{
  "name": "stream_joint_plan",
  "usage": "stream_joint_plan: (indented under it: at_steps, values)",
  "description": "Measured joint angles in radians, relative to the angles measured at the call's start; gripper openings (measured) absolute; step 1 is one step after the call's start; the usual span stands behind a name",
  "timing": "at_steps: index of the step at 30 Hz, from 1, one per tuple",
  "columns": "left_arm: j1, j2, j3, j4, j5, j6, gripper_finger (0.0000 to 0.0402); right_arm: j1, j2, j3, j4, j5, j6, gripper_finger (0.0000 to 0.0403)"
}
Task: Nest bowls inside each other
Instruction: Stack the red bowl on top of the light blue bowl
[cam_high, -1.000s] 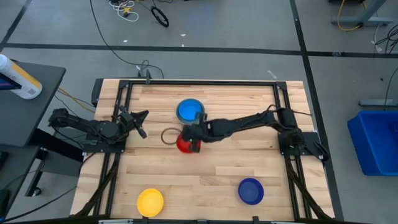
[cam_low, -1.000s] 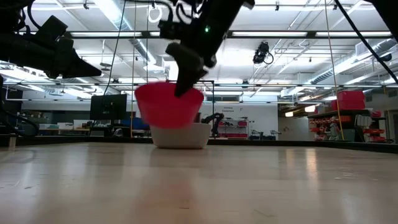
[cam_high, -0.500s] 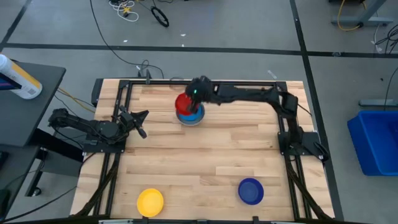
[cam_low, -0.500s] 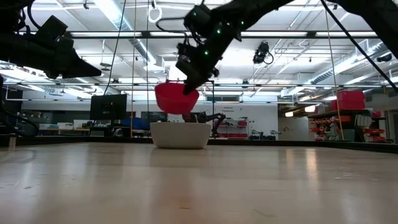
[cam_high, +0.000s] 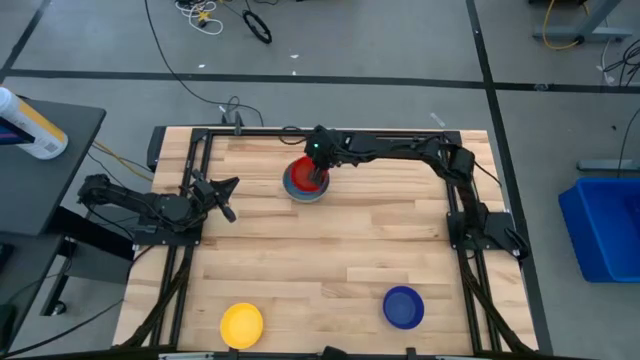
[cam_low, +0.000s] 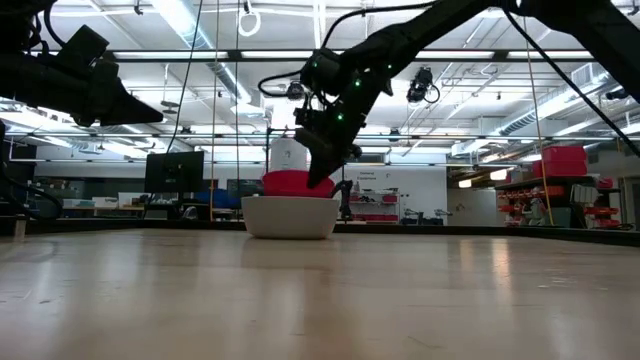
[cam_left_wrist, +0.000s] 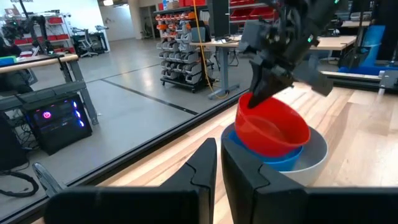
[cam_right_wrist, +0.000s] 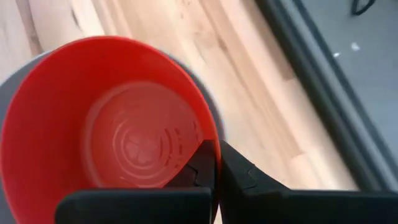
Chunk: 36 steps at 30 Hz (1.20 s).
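Right gripper (cam_high: 318, 178): over the far-centre counter (cam_high: 340, 260), fingers (cam_right_wrist: 205, 163) pinched on the red bowl's rim.
Red bowl (cam_high: 300, 176): tilted, sitting in the light blue bowl, rim gripped on its right side; in the low view (cam_low: 296, 183) only its upper part shows above the grey bowl.
Light blue bowl (cam_left_wrist: 273, 160): nested inside the grey bowl, only a strip of rim showing under the red one.
Grey bowl (cam_low: 290, 216): resting on the counter at far centre, holding the other two; outermost of the stack (cam_left_wrist: 314, 155).
Left gripper (cam_high: 222, 196): raised near the counter's left edge, well apart from the stack, pointing right toward it; fingers (cam_left_wrist: 202, 171) close together with a narrow slit between, grasping nothing.
Yellow bowl (cam_high: 241, 324): alone on the near-left counter, upright.
Dark blue bowl (cam_high: 403, 306): alone on the near-right counter, upright, well apart from the yellow one.
Blue bin (cam_high: 605, 226): on the floor right of the counter.
Bottle (cam_high: 30, 124): white and yellow, standing on a dark side table (cam_high: 70, 130) at far left.
Cables (cam_high: 200, 15): loose on the floor beyond the counter.
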Motion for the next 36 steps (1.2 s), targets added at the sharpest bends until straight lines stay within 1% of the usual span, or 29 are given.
stream_joint_plan:
  at_steps: [4,12,15,21,25,27,30,32,34,36]
  values:
    - [0.0,0.0,0.0,0.0,0.0,-0.004,0.0032,0.0,0.028,0.0,-0.002,-0.075,0.02,0.0001]
    - [0.0,0.0,0.0,-0.001,0.0,-0.004,0.0032,0.005,0.033,0.0,-0.017,-0.08,0.06,0.0006]
    - [0.0,0.0,0.0,-0.002,0.0,-0.004,0.0032,0.005,0.033,0.0,-0.012,-0.08,0.062,0.0028]
    - [0.0,0.0,0.0,-0.002,0.0,-0.004,0.0032,0.006,0.033,0.0,-0.011,-0.08,0.047,0.0103]
    - [0.0,0.0,0.0,-0.006,0.0,-0.004,0.0032,0.009,0.033,0.0,0.005,-0.077,-0.001,0.0149]
    - [0.0,0.0,0.0,-0.008,0.0,-0.004,0.0032,0.009,0.033,0.0,0.038,-0.053,-0.025,0.0166]
    - [0.0,0.0,0.0,-0.008,0.0,-0.004,0.0032,0.013,0.033,0.001,0.084,0.008,-0.02,0.0181]
    - [0.0,0.0,0.0,-0.008,0.001,-0.004,0.0032,0.015,0.033,0.001,0.104,0.03,-0.01,0.0185]
    - [0.0,0.0,0.0,-0.009,0.001,-0.005,0.0032,0.016,0.033,0.001,0.117,0.029,-0.014,0.0181]
    - [0.0,0.0,0.0,-0.009,0.002,-0.005,0.0032,0.021,0.033,0.001,0.117,0.029,-0.014,0.0169]
